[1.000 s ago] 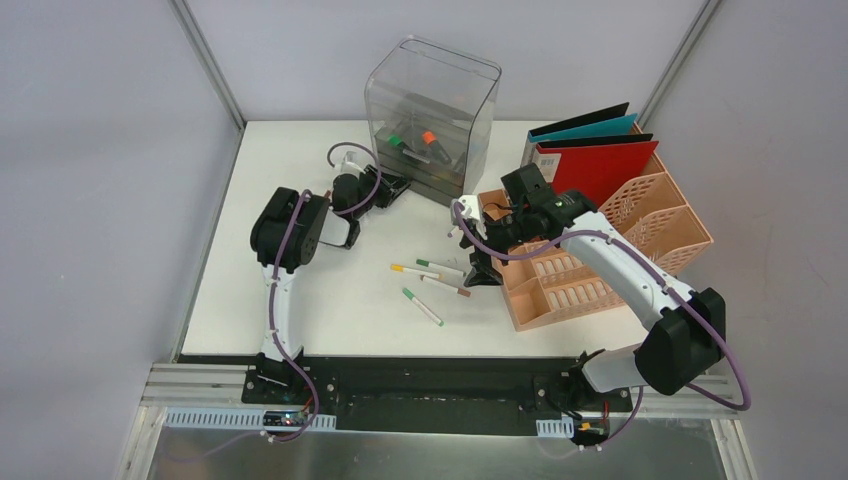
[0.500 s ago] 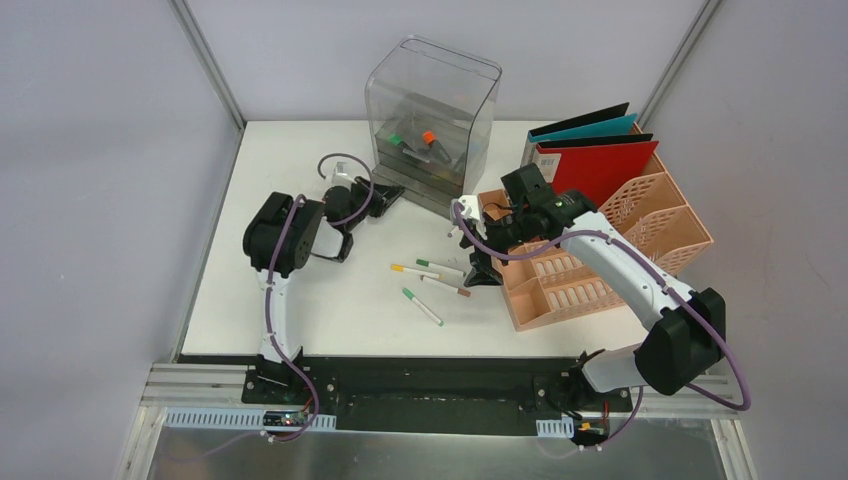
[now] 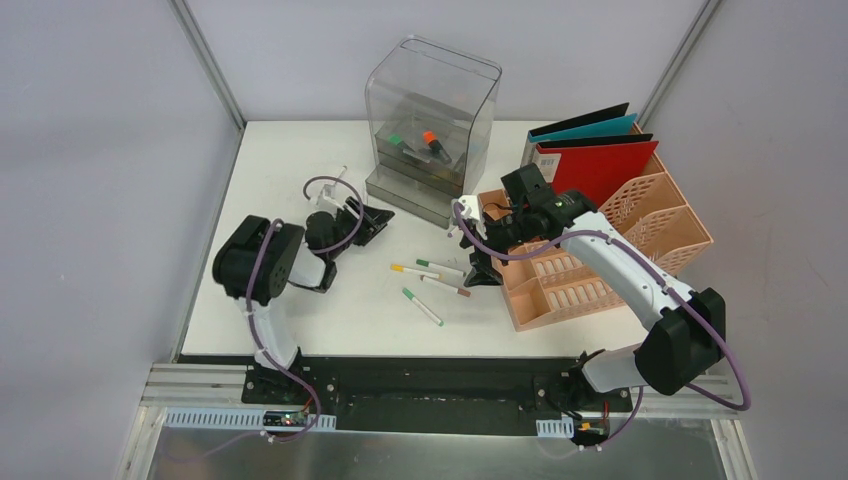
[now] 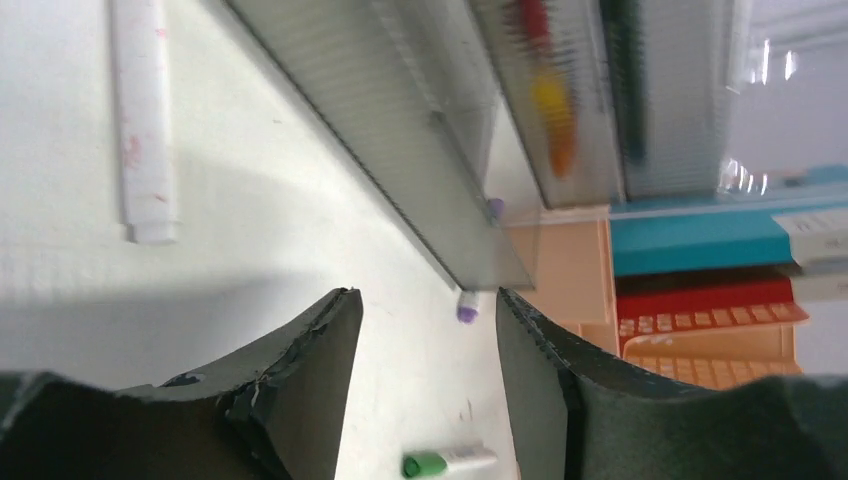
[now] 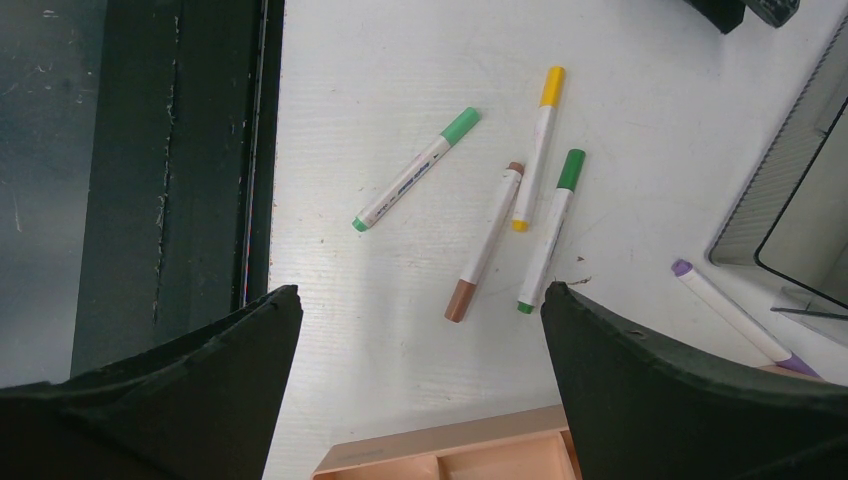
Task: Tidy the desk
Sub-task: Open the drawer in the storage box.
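Drawer box (image 4: 560, 120) contents blurred in left wrist view. Purple marker (image 4: 467, 312) mostly hidden behind its edge. Left gripper (image 4: 425, 300) part-spread, empty, over white worktop (image 3: 330, 310) near box. Right gripper (image 5: 420, 295) spread wide, empty, above loose markers (image 5: 485, 245).

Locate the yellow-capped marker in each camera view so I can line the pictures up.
Top external: yellow-capped marker lies near the centre, just below the middle.
Left wrist: not in it.
Right wrist: upper centre, standing nearly vertical in the picture.
Shared landmark: the peach rack, in all three.
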You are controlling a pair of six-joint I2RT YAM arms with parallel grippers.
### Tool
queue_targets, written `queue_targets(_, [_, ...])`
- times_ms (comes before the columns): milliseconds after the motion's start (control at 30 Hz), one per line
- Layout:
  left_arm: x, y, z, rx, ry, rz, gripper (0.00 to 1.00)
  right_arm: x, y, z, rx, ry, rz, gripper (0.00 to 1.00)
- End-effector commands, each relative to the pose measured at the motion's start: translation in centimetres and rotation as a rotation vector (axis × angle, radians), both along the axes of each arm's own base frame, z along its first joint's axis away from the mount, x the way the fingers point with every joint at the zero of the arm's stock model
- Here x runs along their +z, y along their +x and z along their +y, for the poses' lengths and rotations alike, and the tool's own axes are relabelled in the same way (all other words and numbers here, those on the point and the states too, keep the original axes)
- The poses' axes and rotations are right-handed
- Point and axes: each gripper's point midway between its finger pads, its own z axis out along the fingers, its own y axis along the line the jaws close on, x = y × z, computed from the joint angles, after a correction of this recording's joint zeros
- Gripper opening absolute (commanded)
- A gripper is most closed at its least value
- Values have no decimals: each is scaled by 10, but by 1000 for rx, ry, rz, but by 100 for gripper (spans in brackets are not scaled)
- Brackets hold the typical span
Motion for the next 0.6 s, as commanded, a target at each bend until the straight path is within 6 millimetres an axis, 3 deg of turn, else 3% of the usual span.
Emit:
queue_targets(0, [51,-20,10,-34,139,-175,54,9,5,2,12,26,-39,93])
queue_targets(200, [67,-64,43,5,368,-164,60,7,6,2,10,21,-36,93])
queue_targets(267, [83,-81,59,57,417,-175,64,7,6,2,9,19,-36,93])
queue_targets(433, [121,-125,97,237,414,-242,98,3,7,2,7,9,-29,93])
queue_targets(567, [137,-153,94,225,331,-304,99,2,8,2,4,6,-22,93])
